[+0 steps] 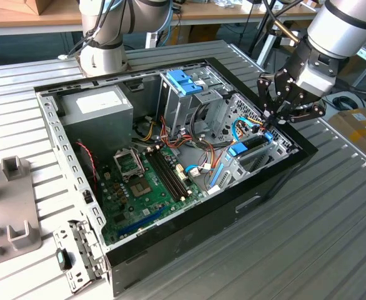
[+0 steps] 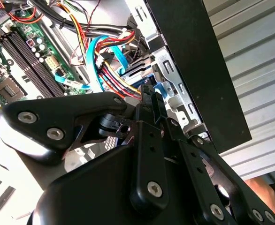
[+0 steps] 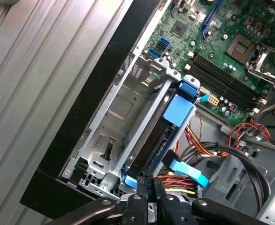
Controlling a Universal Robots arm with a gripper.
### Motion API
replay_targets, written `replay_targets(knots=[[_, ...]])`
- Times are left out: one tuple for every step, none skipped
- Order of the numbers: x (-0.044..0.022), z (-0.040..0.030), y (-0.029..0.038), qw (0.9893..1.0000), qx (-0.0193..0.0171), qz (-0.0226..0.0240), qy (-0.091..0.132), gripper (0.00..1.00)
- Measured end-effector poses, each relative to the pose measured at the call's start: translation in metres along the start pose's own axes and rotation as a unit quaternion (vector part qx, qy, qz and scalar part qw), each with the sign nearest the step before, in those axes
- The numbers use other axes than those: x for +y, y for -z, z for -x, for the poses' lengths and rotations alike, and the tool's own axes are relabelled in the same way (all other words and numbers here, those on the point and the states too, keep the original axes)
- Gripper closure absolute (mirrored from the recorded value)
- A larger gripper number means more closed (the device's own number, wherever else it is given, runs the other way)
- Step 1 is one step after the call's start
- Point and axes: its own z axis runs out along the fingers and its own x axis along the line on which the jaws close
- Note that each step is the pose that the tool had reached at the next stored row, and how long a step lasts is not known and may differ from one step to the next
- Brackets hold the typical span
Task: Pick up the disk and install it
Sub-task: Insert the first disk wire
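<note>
We're looking at an open desktop PC case lying on its side on the slatted metal bench. The gripper is hanging over the case's edge at the exterior view's right, fingertips down among the cables at the drive bay. It's nearly closed: its black fingertips are close together in both wrist views.

The disk is sitting upright in the metal drive bay by the case's black side wall, its blue plastic carrier frame up along the top edge. In the exterior view that blue frame is showing just below the gripper. Red, yellow and black power wires and a flat blue data cable are running to the disk end nearest the gripper.

The motherboard is filling the case floor, the grey power supply is sitting in the far corner, and a drive cage with a blue handle is standing at the far edge
</note>
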Motion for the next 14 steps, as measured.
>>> replay_targets(knots=[[0.0000,0.0000,0.0000,1.0000,0.0002,-0.0001,-0.003,0.83],[0.0000,0.0000,0.0000,1.0000,0.0003,-0.0002,-0.005,0.83],[0.0000,0.0000,0.0000,1.0000,0.0004,-0.0002,-0.006,0.83],[0.0000,0.0000,0.0000,1.0000,0.0005,-0.0004,-0.008,0.83],[0.0000,0.0000,0.0000,0.9999,0.0006,-0.0005,-0.011,0.83],[0.0000,0.0000,0.0000,0.9999,0.0007,-0.0005,-0.012,0.83],[0.0000,0.0000,0.0000,0.9999,0.0008,-0.0006,-0.014,0.83],[0.0000,0.0000,0.0000,0.9999,0.0009,-0.0007,-0.016,0.83],[0.0000,0.0000,0.0000,0.9998,0.0010,-0.0007,-0.017,0.83],[0.0000,0.0000,0.0000,0.9998,0.0011,-0.0008,-0.019,0.83],[0.0000,0.0000,0.0000,0.9998,0.0012,-0.0008,-0.020,0.83],[0.0000,0.0000,0.0000,0.9998,0.0013,-0.0009,-0.022,0.83],[0.0000,0.0000,0.0000,0.9997,0.0013,-0.0010,-0.023,0.83],[0.0000,0.0000,0.0000,0.9997,0.0014,-0.0010,-0.024,0.83]])
